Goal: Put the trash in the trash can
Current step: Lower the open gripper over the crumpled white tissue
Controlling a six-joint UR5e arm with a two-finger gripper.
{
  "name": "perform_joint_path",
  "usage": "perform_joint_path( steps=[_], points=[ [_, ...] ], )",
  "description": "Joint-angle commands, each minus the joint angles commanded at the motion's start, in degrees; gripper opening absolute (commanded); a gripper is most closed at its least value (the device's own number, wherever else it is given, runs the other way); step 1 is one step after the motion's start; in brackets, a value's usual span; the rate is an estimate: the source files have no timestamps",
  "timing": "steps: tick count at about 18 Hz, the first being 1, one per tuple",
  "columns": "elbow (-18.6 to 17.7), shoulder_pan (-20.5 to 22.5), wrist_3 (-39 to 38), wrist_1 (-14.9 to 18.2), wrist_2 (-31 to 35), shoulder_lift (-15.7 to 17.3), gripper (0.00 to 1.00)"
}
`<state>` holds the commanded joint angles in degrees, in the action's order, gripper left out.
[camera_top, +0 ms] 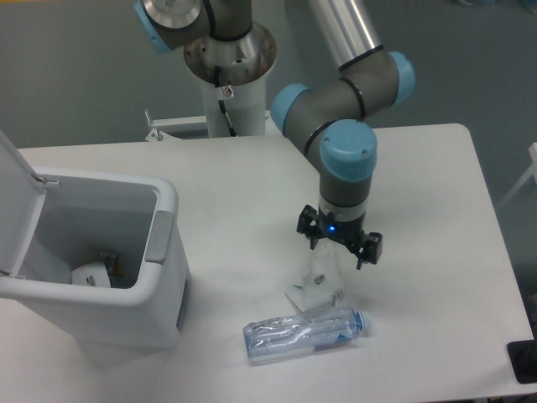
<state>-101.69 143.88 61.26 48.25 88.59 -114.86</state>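
The trash can (159,252) stands at the left of the table with its flip lid (17,193) swung open. A crushed clear plastic bottle (302,332) with a blue cap lies on its side near the table's front edge. My gripper (329,262) points straight down just above and behind the bottle. It is open above the crumpled white, green-edged wrapper (314,287), which rests on the table beside the bottle. The fingertips are in view.
Inside the trash can lie a white piece (88,275) and a small dark item (109,262). The arm's base column (226,92) stands at the back edge of the table. A dark object (524,361) shows at the right edge of the frame.
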Motion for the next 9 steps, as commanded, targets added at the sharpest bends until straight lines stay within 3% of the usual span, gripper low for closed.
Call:
perform_joint_path(
  steps=[1,2,3,5,9],
  points=[
    [0.96,-0.18,-0.09,0.09,0.00,-1.14,0.98],
    [2.62,-1.05,-0.87,0.09,0.09,-2.46,0.76],
    [4.03,-1.41,-1.40,0.17,0.35,-3.51,0.43],
    [4.92,-1.50,-2.98,0.09,0.00,-4.05,0.00],
    [5.45,-1.23,-2.37,0.17,-0.09,-3.70,0.00]
  ],
)
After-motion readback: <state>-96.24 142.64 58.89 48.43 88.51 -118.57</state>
